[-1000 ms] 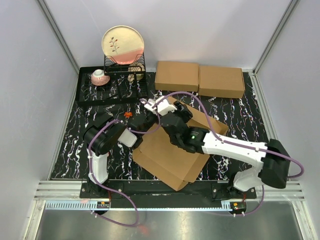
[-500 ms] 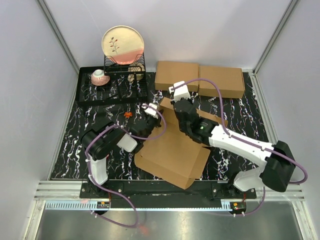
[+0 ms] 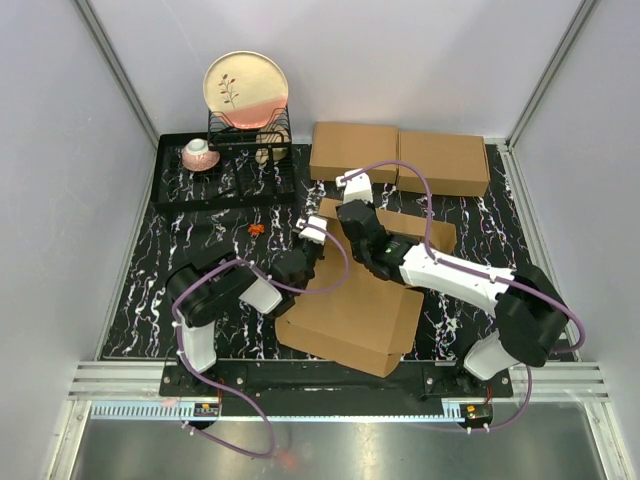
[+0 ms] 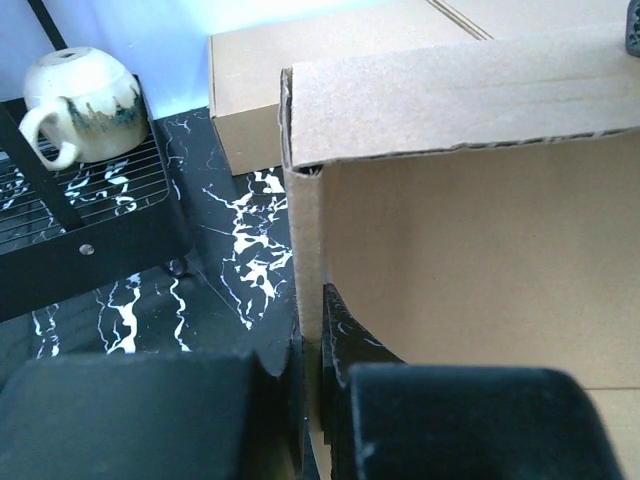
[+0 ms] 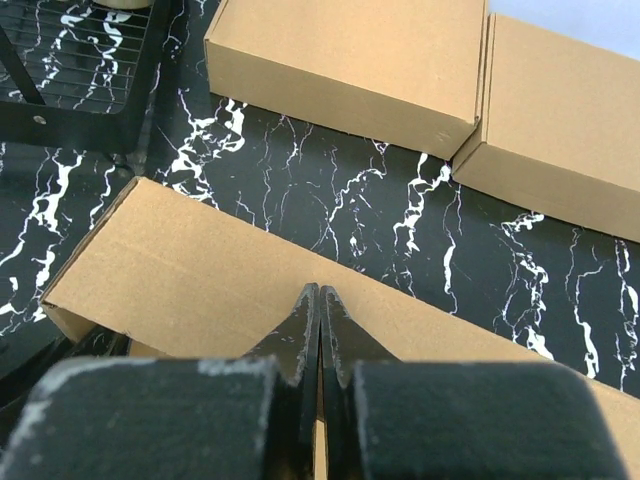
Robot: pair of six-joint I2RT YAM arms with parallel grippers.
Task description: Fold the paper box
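Note:
The paper box [image 3: 350,312] is a brown cardboard mailer lying half-formed in the middle of the mat. My left gripper [image 3: 312,258] is at its left wall. In the left wrist view the left gripper [image 4: 311,345] is shut on the upright edge of the paper box [image 4: 480,250], one finger on each side of the wall. My right gripper [image 3: 348,216] is over the box's back panel. The right wrist view has the right gripper [image 5: 319,300] shut with nothing between its fingers, tips down on the top of the paper box's long panel [image 5: 190,265].
Two flat brown boxes [image 3: 353,150] [image 3: 443,162] lie side by side at the back, just behind the right gripper. A black dish rack [image 3: 225,180] at back left holds a plate [image 3: 246,88] and a cup [image 3: 198,153]. A mug [image 4: 85,100] sits on the rack.
The right gripper has shut and come down lower over the box's rear panel. The left gripper has moved slightly with the wall; the box has turned a little.

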